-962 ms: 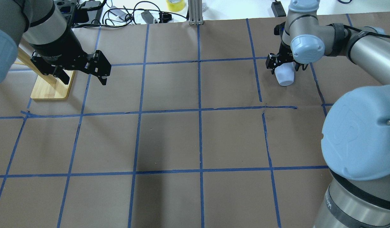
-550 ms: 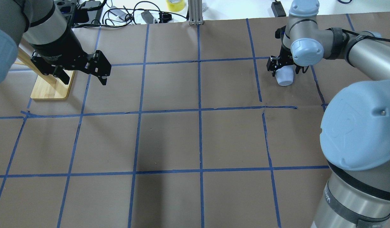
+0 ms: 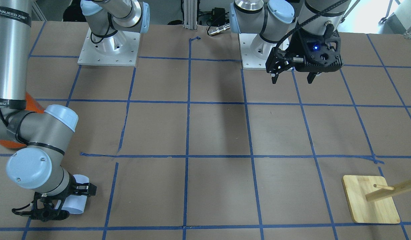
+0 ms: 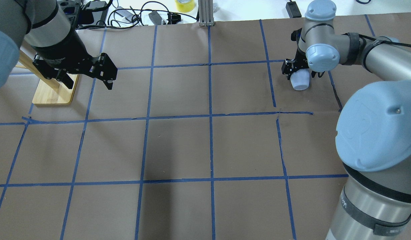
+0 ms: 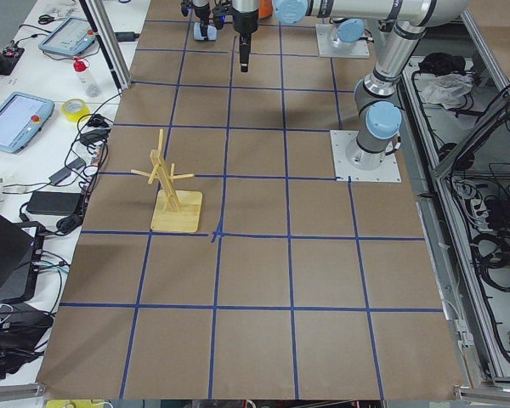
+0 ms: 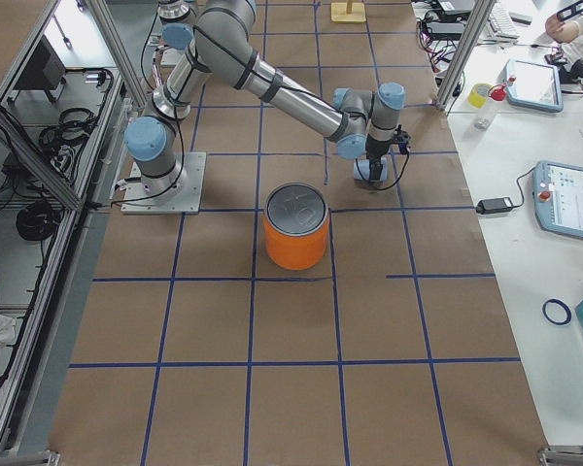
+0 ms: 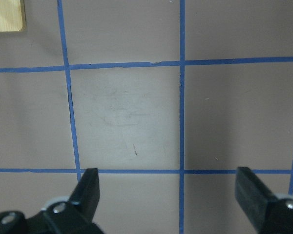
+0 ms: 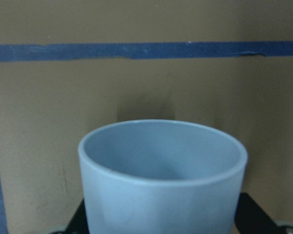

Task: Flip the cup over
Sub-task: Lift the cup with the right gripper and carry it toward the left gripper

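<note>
Cup: pale blue plastic tumbler (image 4: pixel 300 81) between the jaws of the right gripper (image 3: pixel 63 204), at the tabletop's (image 4: pixel 178 146) far right.
Can: large orange metal can (image 6: pixel 296 238) further right, apart from it.
Rack: wooden peg stand (image 4: pixel 53 92) far left, beside the left gripper (image 4: pixel 88 83).

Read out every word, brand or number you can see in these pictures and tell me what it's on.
"WANJEED": black strap on the right arm; the characters after it are unreadable.
White print on the left gripper: too small to read.
Raised marks on the orange can's lid: too blurred to read.
</note>
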